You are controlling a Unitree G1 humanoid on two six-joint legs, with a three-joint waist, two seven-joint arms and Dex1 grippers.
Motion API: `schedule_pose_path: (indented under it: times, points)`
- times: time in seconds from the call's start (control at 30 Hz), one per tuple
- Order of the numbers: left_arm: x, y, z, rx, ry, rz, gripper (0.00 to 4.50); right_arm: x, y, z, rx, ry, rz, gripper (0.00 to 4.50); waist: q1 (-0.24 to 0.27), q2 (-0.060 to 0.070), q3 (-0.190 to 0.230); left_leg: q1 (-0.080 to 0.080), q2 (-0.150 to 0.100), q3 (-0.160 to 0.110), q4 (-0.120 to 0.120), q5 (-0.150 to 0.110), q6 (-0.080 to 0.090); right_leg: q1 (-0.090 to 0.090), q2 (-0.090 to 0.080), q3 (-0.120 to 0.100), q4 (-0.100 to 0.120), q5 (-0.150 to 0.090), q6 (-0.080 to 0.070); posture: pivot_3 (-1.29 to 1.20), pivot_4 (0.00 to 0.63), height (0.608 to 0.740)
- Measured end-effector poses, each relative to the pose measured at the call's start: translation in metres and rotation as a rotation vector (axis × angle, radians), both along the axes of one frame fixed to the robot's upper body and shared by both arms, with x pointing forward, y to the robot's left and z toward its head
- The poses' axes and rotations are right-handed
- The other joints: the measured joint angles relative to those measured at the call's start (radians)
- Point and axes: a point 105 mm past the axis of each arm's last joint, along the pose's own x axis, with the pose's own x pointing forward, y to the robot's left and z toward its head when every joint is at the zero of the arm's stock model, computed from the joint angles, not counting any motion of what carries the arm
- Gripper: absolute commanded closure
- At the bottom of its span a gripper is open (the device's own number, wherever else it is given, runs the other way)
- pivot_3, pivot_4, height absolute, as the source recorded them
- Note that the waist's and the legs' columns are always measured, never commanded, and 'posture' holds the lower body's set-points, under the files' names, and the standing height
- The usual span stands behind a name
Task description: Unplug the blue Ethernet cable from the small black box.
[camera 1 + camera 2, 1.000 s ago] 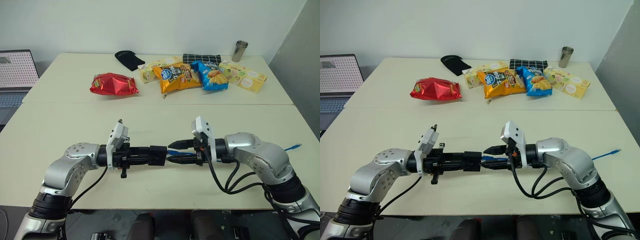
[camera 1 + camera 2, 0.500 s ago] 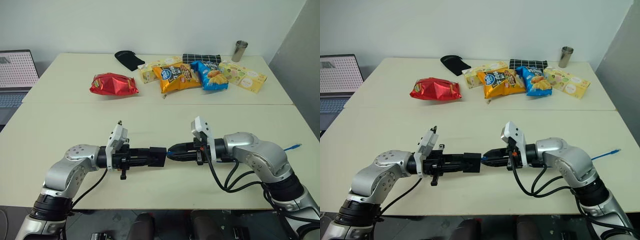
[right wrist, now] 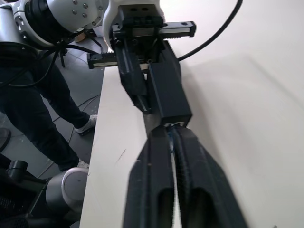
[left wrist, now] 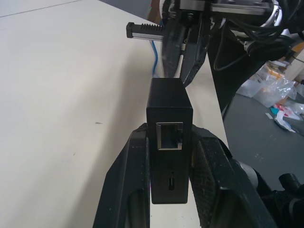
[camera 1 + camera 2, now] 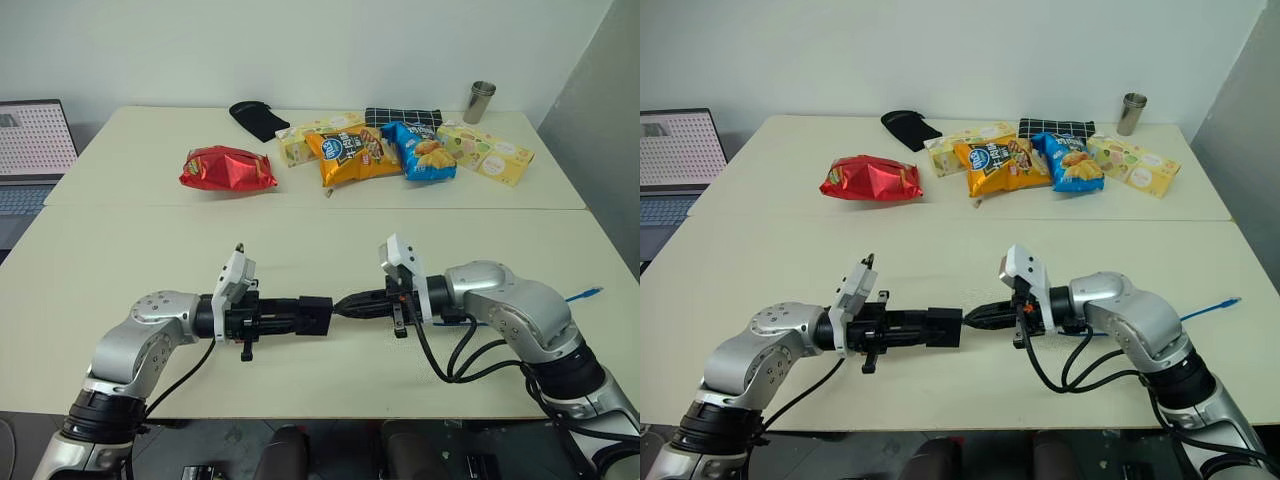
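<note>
**Box and cable held between two grippers**

Above the cream table (image 5: pixel 120 250), one small matte black box (image 5: pixel 316 315) is clamped by the left gripper (image 5: pixel 303 316). At its right end, the right gripper (image 5: pixel 345 305) is pinched narrow on one bright-blue Ethernet cable (image 4: pixel 156 56), whose free plug (image 5: pixel 594 293) lies far right.

A pale cream table (image 5: pixel 150 250) carries a red snack bag (image 5: pixel 228 167), black cloth glove (image 5: pixel 258 118), orange (image 5: pixel 347 155) and blue (image 5: pixel 420 150) snack bags, yellow boxes (image 5: pixel 487 152), a checked pouch (image 5: pixel 402 116) and a steel cup (image 5: pixel 479 101).
</note>
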Motion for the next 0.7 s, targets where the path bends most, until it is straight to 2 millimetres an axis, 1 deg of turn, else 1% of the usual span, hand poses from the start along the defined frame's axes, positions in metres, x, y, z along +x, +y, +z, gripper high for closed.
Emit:
schedule_pose_path:
  times: [0.07, 0.1, 0.13, 0.2, 0.3, 0.5, 0.7]
  points:
    - [0.000, 0.000, -0.001, 0.003, -0.008, -0.005, 3.72, 0.003, -0.005, 0.007, 0.029, 0.003, -0.018, 3.08, 0.000, 0.000, 0.000, 0.000, 0.000, 0.000, 0.000, 0.000, 0.000, 0.000, 0.000, 0.000, 0.000, 0.000, 0.000, 0.00, 0.150, 0.740]
    - [0.000, 0.001, -0.002, 0.003, -0.007, -0.005, 3.72, 0.004, -0.008, 0.010, 0.044, 0.010, -0.031, 2.78, 0.000, 0.000, 0.000, 0.000, 0.000, 0.000, 0.000, 0.000, 0.000, 0.000, 0.000, 0.000, 0.000, 0.000, 0.000, 0.00, 0.150, 0.740]
    - [-0.001, 0.001, -0.003, 0.002, -0.003, -0.006, 3.72, 0.005, -0.010, 0.013, 0.057, 0.021, -0.037, 2.65, 0.000, 0.000, 0.000, 0.000, 0.000, 0.000, 0.000, 0.000, 0.000, 0.000, 0.000, 0.000, 0.000, 0.000, 0.000, 0.00, 0.150, 0.740]
    - [-0.002, 0.000, -0.004, -0.002, 0.004, -0.018, 3.72, 0.004, -0.013, 0.013, 0.069, 0.049, -0.049, 2.09, 0.000, 0.000, 0.000, 0.000, 0.000, 0.000, 0.000, 0.000, 0.000, 0.000, 0.000, 0.000, 0.000, 0.000, 0.000, 0.00, 0.150, 0.740]
    - [-0.003, -0.001, -0.004, -0.012, 0.007, -0.026, 3.72, -0.001, -0.011, 0.007, 0.080, 0.108, -0.052, 2.06, 0.000, 0.000, 0.000, 0.000, 0.000, 0.000, 0.000, 0.000, 0.000, 0.000, 0.000, 0.000, 0.000, 0.000, 0.000, 0.00, 0.150, 0.740]
    - [-0.001, -0.005, 0.001, -0.046, 0.017, -0.036, 3.72, -0.006, -0.004, 0.000, 0.104, 0.167, -0.065, 2.06, 0.000, 0.000, 0.000, 0.000, 0.000, 0.000, 0.000, 0.000, 0.000, 0.000, 0.000, 0.000, 0.000, 0.000, 0.000, 0.00, 0.150, 0.740]
    - [0.000, -0.006, 0.000, -0.070, 0.041, -0.026, 3.72, -0.009, -0.002, 0.000, 0.109, 0.183, -0.071, 2.06, 0.000, 0.000, 0.000, 0.000, 0.000, 0.000, 0.000, 0.000, 0.000, 0.000, 0.001, 0.000, 0.000, 0.000, 0.000, 0.00, 0.150, 0.740]
